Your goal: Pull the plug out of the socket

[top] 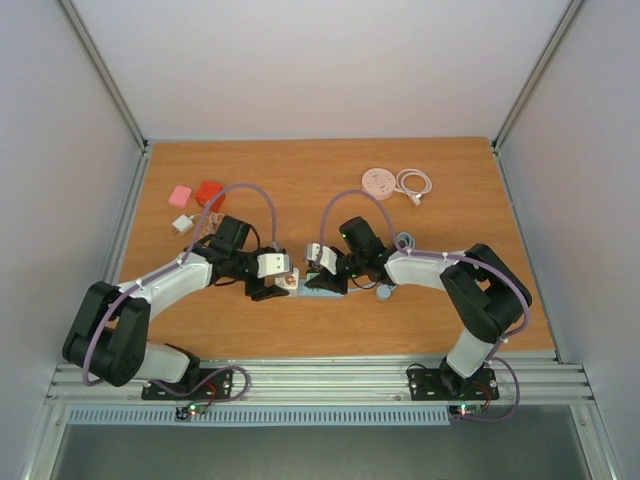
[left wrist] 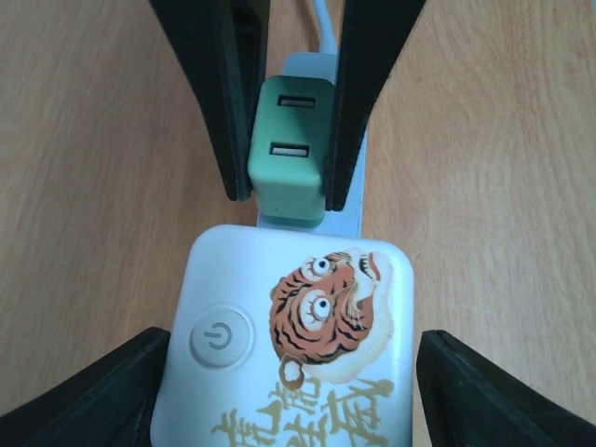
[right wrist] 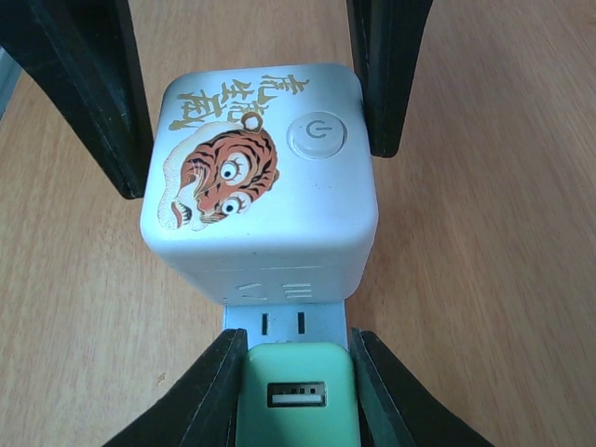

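Plug removal, grasp stage. The green plug (right wrist: pixel 296 396) sits seated in the pale socket (right wrist: pixel 284 321), just beside the white tiger cube (right wrist: pixel 261 158), midway along the desk (top: pixel 330 190) and nearer its near edge than its far one. The right claw (left wrist: pixel 287 186) is pressed together on the plug, one finger on each side face. The left claw (left wrist: pixel 293 354) stands spread, flanking the cube; whether its pads touch the cube cannot be told. Judged from this, the plug is gripped but not yet lifted: bracing the cube and drawing the plug clear of the socket remain.
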### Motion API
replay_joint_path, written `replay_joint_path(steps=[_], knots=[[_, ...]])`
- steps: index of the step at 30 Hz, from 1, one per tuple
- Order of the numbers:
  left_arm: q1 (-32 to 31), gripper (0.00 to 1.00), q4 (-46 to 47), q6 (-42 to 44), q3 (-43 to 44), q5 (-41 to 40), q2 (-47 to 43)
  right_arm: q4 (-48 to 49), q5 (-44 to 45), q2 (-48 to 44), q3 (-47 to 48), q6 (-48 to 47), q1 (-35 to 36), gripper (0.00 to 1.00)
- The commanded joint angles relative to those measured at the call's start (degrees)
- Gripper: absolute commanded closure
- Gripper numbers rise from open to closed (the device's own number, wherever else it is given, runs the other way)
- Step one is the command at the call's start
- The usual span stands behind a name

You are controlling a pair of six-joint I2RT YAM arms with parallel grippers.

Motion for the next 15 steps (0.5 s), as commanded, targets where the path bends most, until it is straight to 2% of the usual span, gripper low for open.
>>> replay_joint_path(steps=[1,6,15], knots=[[-0.2,0.3,3.6,-1.0,-1.0,1.4,-1.2,-2.0,1.0,0.8,-1.6,-1.6,1.9,0.83],[-0.2,0.42,5.2,-2.3,-1.7,2.8,-2.2,0.2,1.4,0.9,-3.3,-0.9,2.6,0.88],[-0.1,0.53,7.7,-4.9,-2.7,5.9,-4.6,1.8,0.9,2.1,-4.4,-0.4,2.7,0.94]])
